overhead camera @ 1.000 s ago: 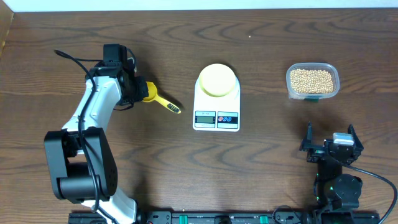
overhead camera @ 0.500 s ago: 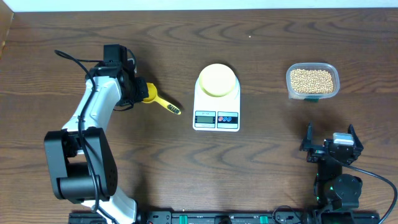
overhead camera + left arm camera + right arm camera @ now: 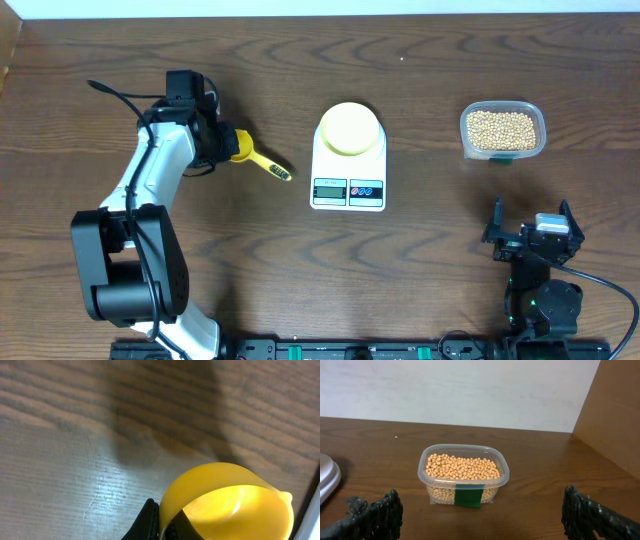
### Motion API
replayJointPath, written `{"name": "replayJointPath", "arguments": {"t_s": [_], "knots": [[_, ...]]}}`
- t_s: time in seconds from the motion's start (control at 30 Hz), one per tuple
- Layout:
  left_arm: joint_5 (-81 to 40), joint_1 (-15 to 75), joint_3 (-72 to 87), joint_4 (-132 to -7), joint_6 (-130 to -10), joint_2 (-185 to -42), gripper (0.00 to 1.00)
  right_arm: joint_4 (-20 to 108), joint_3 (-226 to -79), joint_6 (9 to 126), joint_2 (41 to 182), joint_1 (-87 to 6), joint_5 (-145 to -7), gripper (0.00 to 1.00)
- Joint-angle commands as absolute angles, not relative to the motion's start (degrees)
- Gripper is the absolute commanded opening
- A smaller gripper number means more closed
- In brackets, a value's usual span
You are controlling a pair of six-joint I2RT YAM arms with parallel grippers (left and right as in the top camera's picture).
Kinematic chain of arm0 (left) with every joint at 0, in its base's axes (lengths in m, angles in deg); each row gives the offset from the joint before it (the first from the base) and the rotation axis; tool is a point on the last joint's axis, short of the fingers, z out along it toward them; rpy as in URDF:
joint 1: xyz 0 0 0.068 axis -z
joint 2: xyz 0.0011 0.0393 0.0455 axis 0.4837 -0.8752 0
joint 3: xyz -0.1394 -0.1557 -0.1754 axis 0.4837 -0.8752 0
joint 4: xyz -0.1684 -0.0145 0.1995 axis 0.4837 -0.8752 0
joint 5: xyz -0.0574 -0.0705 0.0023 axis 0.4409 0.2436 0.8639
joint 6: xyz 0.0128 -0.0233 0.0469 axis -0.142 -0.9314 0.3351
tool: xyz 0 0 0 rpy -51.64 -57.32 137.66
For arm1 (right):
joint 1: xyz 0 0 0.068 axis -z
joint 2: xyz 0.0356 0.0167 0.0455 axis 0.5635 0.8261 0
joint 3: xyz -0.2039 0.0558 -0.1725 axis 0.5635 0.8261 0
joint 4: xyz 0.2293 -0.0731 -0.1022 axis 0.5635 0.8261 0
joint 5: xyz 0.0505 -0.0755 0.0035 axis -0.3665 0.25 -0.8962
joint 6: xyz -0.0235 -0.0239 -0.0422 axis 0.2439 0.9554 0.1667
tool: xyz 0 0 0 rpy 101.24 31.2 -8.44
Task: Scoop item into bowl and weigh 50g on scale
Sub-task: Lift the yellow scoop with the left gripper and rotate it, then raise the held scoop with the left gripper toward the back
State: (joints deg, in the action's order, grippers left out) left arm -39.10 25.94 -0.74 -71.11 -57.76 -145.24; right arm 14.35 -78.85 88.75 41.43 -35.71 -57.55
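One scale (image 3: 347,170) sits mid-table, and one tub (image 3: 469,496) of beans (image 3: 502,128) lies off its right side, straight ahead of the wide-open, empty right gripper (image 3: 532,225) — the nearer arm — while one bowl (image 3: 350,128) rests on the scale. The left gripper (image 3: 222,147) pinches the cup of the one scoop (image 3: 257,158), handle slanting toward the scale, well left of the beans.

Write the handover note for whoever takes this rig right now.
Grippers: left gripper is shut on the cup rim of the yellow scoop, left of the scale. The right gripper is open and empty at the near right, facing the tub.
Things: the bowl sits on the scale with no beans showing in it. The beans are in the clear tub, far right.
Done: scoop gripped.
Left: carry the scoop to the tub, scoop beans into the bowl, check the weight.
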Motion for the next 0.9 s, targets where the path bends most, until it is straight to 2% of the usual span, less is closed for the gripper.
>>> {"name": "replayJointPath", "arguments": {"t_s": [0.0, 0.5, 0.87], "knots": [[-38.2, 25.7, 0.3, -70.6, -58.6, -143.9, 0.08, 14.5, -78.8, 88.1, 41.1, -35.9, -56.7, 0.99], [-38.2, 25.7, 0.3, -71.9, -61.1, -143.4, 0.07, 14.5, -78.8, 88.1, 41.1, -35.9, -56.7, 0.99], [-38.2, 25.7, 0.3, -66.5, -65.6, -142.1, 0.07, 14.5, -78.8, 88.1, 41.1, -35.9, -56.7, 0.99]]}}
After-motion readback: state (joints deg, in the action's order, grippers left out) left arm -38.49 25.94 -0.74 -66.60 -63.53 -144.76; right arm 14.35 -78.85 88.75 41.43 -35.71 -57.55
